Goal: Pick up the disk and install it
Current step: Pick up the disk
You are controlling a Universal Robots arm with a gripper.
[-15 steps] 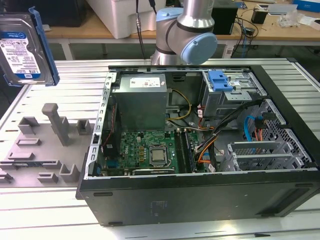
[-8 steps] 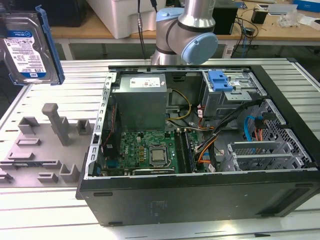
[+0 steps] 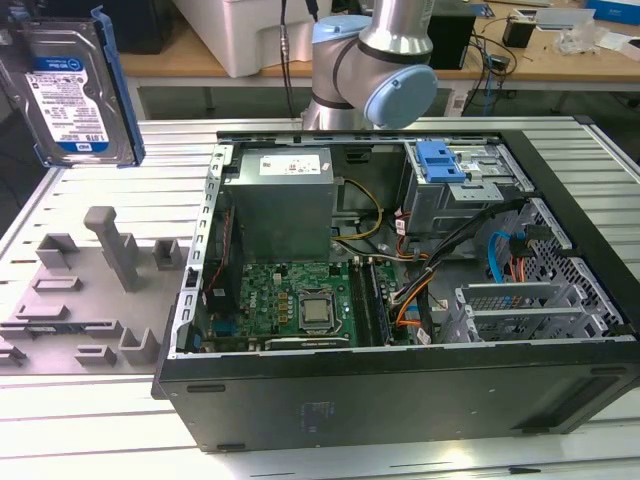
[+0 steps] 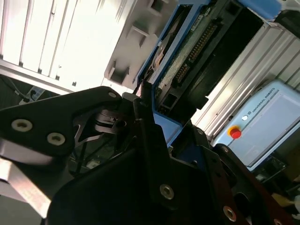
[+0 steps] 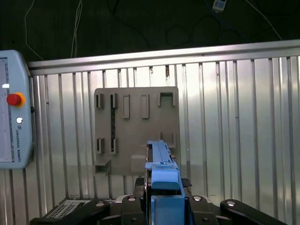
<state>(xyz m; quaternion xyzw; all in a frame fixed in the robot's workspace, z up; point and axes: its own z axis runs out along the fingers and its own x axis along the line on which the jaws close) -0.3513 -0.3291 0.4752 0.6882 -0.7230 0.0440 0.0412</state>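
The disk, a silver drive with a blue-and-white label in a blue carrier rail, hangs upright in the air at the exterior view's upper left, above the grey fixture plate. In the second wrist view my gripper is shut on the disk, whose circuit-board underside faces the camera between the black fingers. In the first wrist view the disk's blue edge rises from my gripper, over the fixture plate.
An open computer case lies on the slatted table with a grey power-supply box, a motherboard and a blue drive-bay latch. The robot arm stands behind the case. A teach pendant lies beside the plate.
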